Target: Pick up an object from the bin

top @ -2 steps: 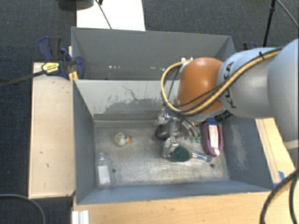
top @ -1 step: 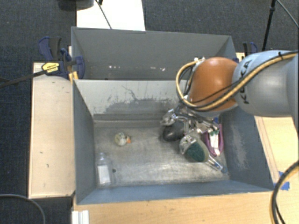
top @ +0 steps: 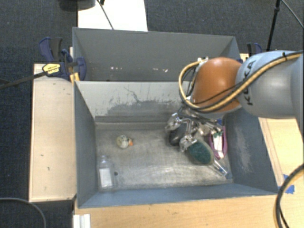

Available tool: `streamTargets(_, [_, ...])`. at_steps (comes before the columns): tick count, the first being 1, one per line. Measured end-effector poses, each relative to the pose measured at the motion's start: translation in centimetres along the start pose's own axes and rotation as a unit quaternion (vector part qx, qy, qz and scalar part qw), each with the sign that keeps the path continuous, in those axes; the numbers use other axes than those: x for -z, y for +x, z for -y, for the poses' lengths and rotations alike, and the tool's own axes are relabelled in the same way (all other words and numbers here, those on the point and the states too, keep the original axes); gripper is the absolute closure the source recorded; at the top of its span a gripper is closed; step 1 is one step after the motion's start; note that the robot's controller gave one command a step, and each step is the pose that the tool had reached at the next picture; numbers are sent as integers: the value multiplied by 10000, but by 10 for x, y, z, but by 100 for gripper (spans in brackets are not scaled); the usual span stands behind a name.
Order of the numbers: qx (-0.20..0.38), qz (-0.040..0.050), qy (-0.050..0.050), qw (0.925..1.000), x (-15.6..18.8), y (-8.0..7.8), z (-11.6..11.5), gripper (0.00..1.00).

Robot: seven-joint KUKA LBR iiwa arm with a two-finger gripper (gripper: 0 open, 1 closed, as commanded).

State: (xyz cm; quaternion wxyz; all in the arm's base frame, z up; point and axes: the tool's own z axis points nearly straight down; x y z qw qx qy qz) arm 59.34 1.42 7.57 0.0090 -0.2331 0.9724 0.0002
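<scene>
My gripper (top: 184, 133) is low in the right half of the bin, under the orange wrist cover. A small black thing (top: 174, 137) lies right at its tips. Just to its right a dark green oval thing (top: 200, 152) rests on the floor and touches the gripper's lower side. Behind the green thing, along the right wall, is a purple and white packet (top: 219, 144) with a clear end (top: 220, 167).
A small pale speckled ball (top: 124, 141) lies left of the bin's middle. In the front left corner there is a clear plastic bottle (top: 105, 172). The arm and its cables reach in from the right and hide the back right corner.
</scene>
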Motion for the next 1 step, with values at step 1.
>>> streamTargets(1, [1029, -39, -8, 9947, 136, -9, -19, 100])
